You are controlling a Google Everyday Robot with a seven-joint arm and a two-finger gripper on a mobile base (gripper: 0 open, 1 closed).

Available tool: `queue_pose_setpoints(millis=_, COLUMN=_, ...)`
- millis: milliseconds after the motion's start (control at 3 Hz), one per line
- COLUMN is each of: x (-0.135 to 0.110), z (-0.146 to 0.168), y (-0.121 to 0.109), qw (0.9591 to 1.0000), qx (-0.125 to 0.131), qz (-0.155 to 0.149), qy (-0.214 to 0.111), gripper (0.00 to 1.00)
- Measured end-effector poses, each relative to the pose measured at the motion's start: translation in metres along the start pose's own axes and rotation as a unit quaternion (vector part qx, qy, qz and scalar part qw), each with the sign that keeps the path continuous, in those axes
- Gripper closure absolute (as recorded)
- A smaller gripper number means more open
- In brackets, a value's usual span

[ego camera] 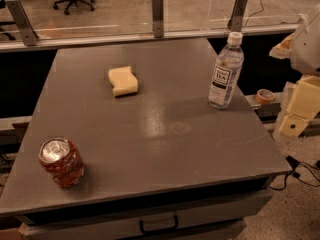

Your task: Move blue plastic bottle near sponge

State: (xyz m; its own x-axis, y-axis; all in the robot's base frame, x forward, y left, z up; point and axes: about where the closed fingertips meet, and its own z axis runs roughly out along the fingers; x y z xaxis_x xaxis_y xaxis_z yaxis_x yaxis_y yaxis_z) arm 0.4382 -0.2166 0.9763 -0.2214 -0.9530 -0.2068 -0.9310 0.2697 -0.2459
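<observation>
The blue plastic bottle, clear with a white cap and a "TEA" label, stands upright near the table's right edge. The pale yellow sponge lies flat on the far left-centre of the grey table, well to the left of the bottle. My gripper hangs off the right side of the table at the frame's right edge, to the right of the bottle and apart from it. It holds nothing that I can see.
A short red patterned can stands at the table's front left. A roll of tape sits on a ledge right of the bottle. A glass barrier with metal posts runs behind the table. Cables lie on the floor.
</observation>
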Motion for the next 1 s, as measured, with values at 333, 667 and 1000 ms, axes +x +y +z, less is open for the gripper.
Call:
queue_pose_setpoints(millis=333, x=0.000, z=0.000, y=0.000, qw=1.0000, qx=0.000, qz=0.000, qy=0.000, gripper=0.00)
queue_pose_setpoints(millis=667, x=0.000, z=0.006, y=-0.007, qw=0.9998, qx=0.004, qz=0.001, qy=-0.017, gripper=0.00)
queue_pose_setpoints(millis=1000, x=0.000, z=0.021, y=-0.032, qw=0.9985, qx=0.016, qz=0.007, qy=-0.051, gripper=0.00)
